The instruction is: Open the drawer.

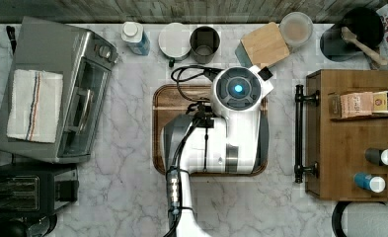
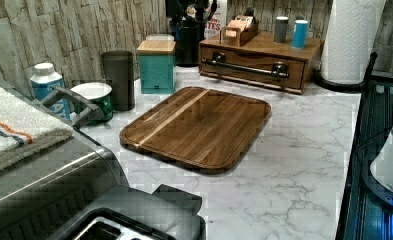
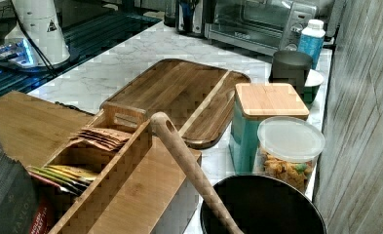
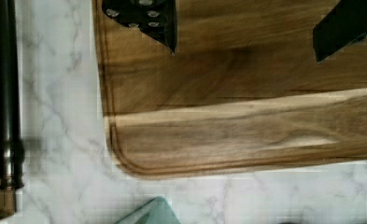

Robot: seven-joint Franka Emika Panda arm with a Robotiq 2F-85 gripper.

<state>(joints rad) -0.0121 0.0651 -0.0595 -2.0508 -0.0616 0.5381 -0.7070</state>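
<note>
In the top view the white arm [image 1: 231, 123] hangs over the wooden cutting board [image 1: 162, 98] at the middle of the marble counter [image 1: 127, 197]. The drawer [image 1: 314, 133] sits shut in a small cabinet at the top view's right, its black bar handle [image 1: 298, 133] facing the board and well apart from the arm. A toaster oven [image 1: 58, 94] stands at the top view's left.

In the left view the drawer [image 2: 251, 67] lies closed at the far end of the counter, beyond the bare cutting board [image 2: 199, 127], with a teal canister [image 2: 156, 67] near it.

In the right view the cutting board [image 3: 179, 95] lies between the cabinet top [image 3: 28, 126] and the toaster oven [image 3: 257, 22].

In the wrist view the hand [image 4: 246, 35] hovers above the board with its two dark fingers [image 4: 158, 23] spread wide, gripping nothing; the bar handle [image 4: 6, 93] runs along the picture's edge, apart from the fingers.
</note>
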